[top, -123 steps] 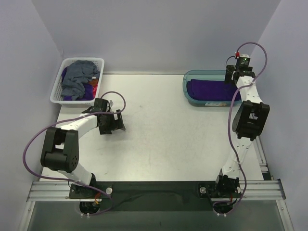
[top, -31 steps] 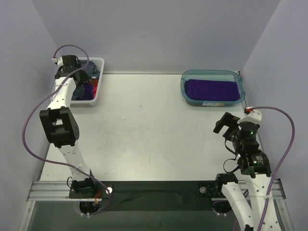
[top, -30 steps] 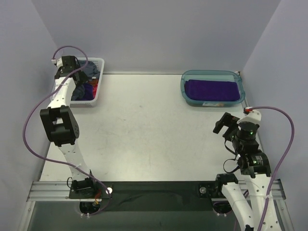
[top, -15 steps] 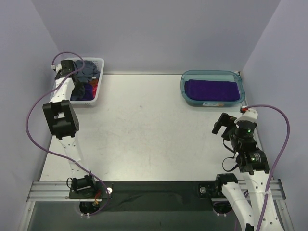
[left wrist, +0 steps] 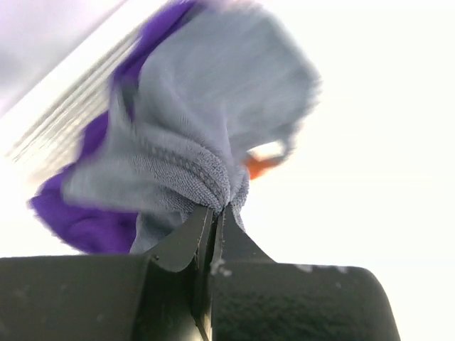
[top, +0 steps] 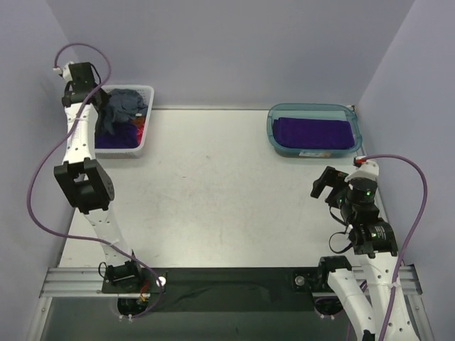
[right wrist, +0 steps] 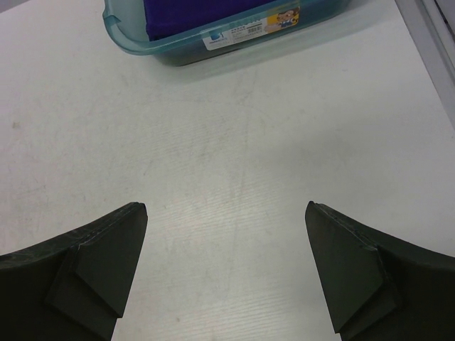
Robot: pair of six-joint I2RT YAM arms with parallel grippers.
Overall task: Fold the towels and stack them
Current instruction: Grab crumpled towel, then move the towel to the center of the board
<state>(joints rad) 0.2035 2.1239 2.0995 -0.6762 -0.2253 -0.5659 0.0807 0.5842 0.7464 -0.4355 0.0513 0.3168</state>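
**Left gripper clamped on grey towel over the basket; right gripper wide apart over bare table**

Left gripper [left wrist: 217, 210]: fingers pinched together on a bunched fold of the grey towel [left wrist: 213, 106]. The cloth hangs from the tips, drawn into a peak. Under it and to its left lies a purple towel [left wrist: 78, 220]; past the grey cloth a small bit of orange cloth [left wrist: 259, 165] shows. The wrist view is blurred, so finer detail is lost.

All three sit in the white basket [top: 146, 135] directly below this gripper. The side wall is close on its left and the back wall just behind, so there is little room there. Open table [top: 227, 192] lies on its right.

Right gripper [right wrist: 224, 213]: jaws spread wide, nothing between them, bare table beneath. Ahead of it stands the teal tub [right wrist: 178, 50], apart from the fingertips, with a folded purple towel [right wrist: 192, 11] inside and a label [right wrist: 252, 25] on the near wall. The table's right edge runs near, off its right side. To its left the table is open all the way across.

Count: two grippers, one basket, one tub. Cloths seen: one grey, one purple, one red and one orange scrap in the basket, and one purple in the tub.
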